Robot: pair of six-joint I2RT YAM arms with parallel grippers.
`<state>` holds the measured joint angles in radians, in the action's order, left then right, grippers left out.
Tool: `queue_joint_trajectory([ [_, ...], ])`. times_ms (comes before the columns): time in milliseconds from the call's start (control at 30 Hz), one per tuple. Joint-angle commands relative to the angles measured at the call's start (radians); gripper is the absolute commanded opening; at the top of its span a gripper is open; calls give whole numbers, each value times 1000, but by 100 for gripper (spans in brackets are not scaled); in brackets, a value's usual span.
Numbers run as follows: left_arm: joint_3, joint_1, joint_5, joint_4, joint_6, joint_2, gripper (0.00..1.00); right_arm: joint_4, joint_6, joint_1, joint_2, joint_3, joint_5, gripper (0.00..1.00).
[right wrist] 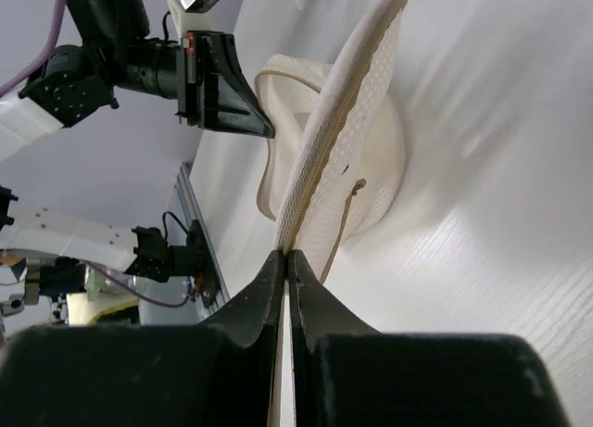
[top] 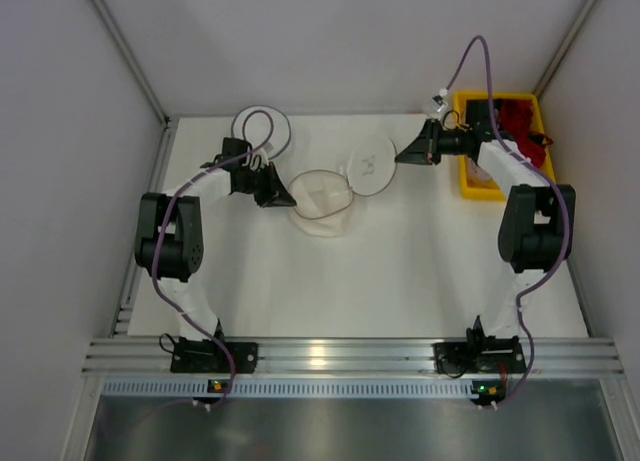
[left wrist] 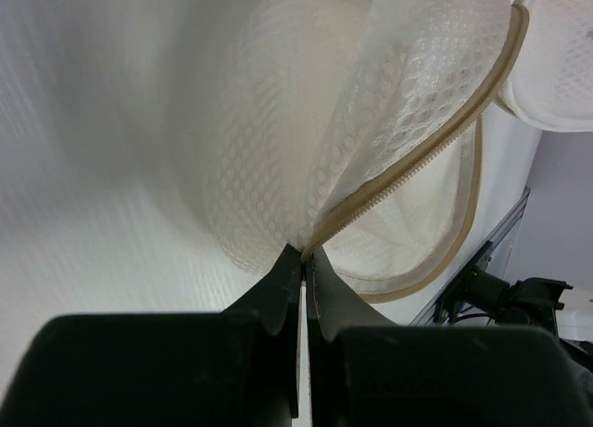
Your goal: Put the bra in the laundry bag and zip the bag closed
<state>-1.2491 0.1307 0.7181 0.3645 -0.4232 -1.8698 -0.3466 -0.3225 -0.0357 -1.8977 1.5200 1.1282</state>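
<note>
Toward the far edge of the bench (top: 400, 281), about midway between its side edges, lies the laundry bag (top: 366, 165), a white mesh pouch with its zipper parted so that two pale-rimmed halves spread apart. The left claw (top: 288, 198) has its fingers together, clamped on the rim of the half nearer the left edge; the left wrist view shows the mesh fanning out from the pinched seam. The right claw (top: 400, 156) also has its fingers together, clamped on the rim of the half that bears a small dark mark and lifting that edge off the bench. The bra (top: 518, 116), bright red, lies in a yellow bin (top: 461, 171) at the far right corner, well apart from the laundry bag. A dark-rimmed bag (top: 262, 129) lies at the far edge, nearer the left corner.
</note>
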Motion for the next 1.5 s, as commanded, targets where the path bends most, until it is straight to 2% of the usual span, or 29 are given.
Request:
queue_joint_trajectory([
  [0,-36,-16,34,-7,72,1,0,60,20,-10,-3,-12,21,0],
  [133,-50,-26,9,-4,115,-18,0,93,13,-32,-58,-40,12,0],
  [233,-79,-26,-3,4,135,-45,0,97,22,-46,-102,-34,-21,8],
  [333,-121,-26,-11,27,152,-83,0,43,75,-50,-135,9,-85,25],
  [433,-136,-26,-60,27,164,-91,0,-31,149,-50,-159,64,-165,26],
  [467,-141,-26,-68,27,172,-94,2,-44,160,-50,-164,80,-183,33],
  [533,-154,-28,-92,28,176,-97,6,-84,198,-49,-173,118,-228,38],
  [567,-159,-29,-103,27,178,-92,8,-97,206,-50,-172,129,-237,44],
  [633,-173,-40,-130,33,185,-77,13,-159,255,-49,-161,161,-265,52],
  [667,-183,-45,-134,53,204,-74,16,-185,275,-49,-153,170,-271,60],
  [700,-191,-49,-131,68,216,-68,18,-208,311,-49,-134,181,-287,63],
  [767,-223,-62,-99,102,268,-43,30,-264,353,-49,-103,195,-303,78],
  [867,-233,-63,-80,154,316,27,46,-301,393,-44,-15,189,-340,96],
  [900,-227,-65,-82,160,343,53,58,-311,402,-38,27,189,-363,98],
  [967,-214,-63,-106,159,386,136,74,-340,407,-21,67,198,-377,100],
  [1000,-210,-63,-115,160,403,165,85,-350,407,-10,86,201,-395,99],
  [1100,-217,-63,-164,157,481,267,98,-376,407,46,167,215,-436,99],
  [1300,-285,-63,-305,159,540,372,98,-408,416,264,224,221,-487,99],
  [1367,-285,-63,-310,159,541,389,98,-433,437,315,203,244,-505,90],
  [1467,-271,-63,-316,159,515,409,98,-477,479,396,135,311,-562,83],
])
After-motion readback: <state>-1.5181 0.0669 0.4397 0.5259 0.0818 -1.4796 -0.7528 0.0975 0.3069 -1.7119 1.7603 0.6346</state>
